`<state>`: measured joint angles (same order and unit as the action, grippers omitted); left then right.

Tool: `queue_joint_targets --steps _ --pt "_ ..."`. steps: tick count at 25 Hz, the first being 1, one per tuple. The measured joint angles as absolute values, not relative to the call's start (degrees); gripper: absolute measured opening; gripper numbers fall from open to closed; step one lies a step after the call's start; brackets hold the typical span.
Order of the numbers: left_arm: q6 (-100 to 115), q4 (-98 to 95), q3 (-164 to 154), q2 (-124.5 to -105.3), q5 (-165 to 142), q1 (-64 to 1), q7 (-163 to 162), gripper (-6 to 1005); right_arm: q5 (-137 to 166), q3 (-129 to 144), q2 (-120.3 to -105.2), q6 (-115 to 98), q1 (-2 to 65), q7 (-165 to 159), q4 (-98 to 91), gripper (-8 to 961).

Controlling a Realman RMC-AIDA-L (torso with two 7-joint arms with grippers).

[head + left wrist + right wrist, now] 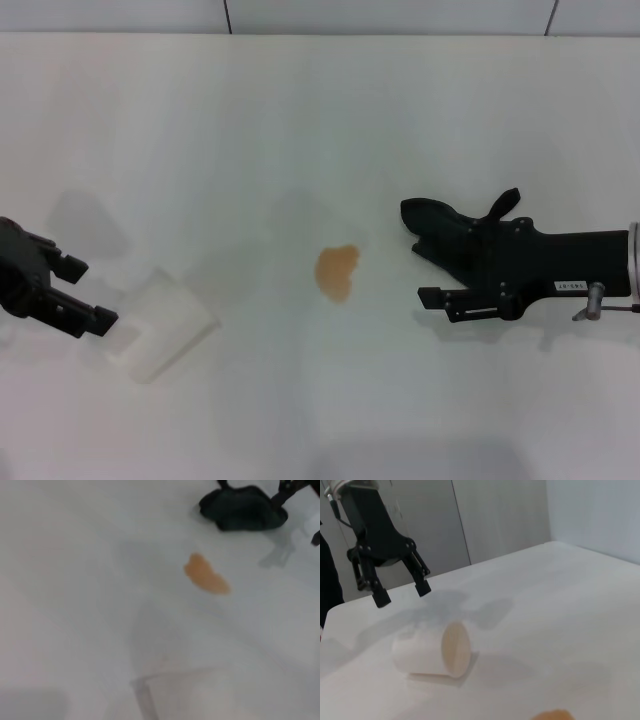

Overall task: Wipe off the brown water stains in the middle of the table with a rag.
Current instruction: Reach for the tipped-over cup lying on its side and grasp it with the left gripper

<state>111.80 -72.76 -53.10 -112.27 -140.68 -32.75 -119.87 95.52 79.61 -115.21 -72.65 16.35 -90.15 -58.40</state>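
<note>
The brown water stains (337, 271) form one small orange-brown blotch in the middle of the white table (300, 120), also seen as the stains (206, 578) and stains (552, 715). The black rag (445, 225) lies crumpled just right of the blotch, with a pointed corner sticking up; the left wrist view shows this rag (242, 511) too. My right gripper (425, 265) reaches in from the right. Its near finger stands apart from the rag, and its far finger is hidden in the cloth. My left gripper (85, 293) hovers open at the far left, seen again as the left gripper (400, 592).
A white cup (165, 322) lies on its side just right of the left gripper, its mouth towards the stain; it shows as the cup (435, 652) and the cup (200, 695). A wall runs behind the table's far edge.
</note>
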Motion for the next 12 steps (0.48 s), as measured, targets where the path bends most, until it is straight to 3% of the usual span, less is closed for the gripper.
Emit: queue_joint_targets --steps 12 --pt "112.2 -71.9 -54.2 -112.45 -147.3 -33.4 -120.8 876 95.0 79.6 -115.23 -72.6 16.4 -89.9 -58.2 813"
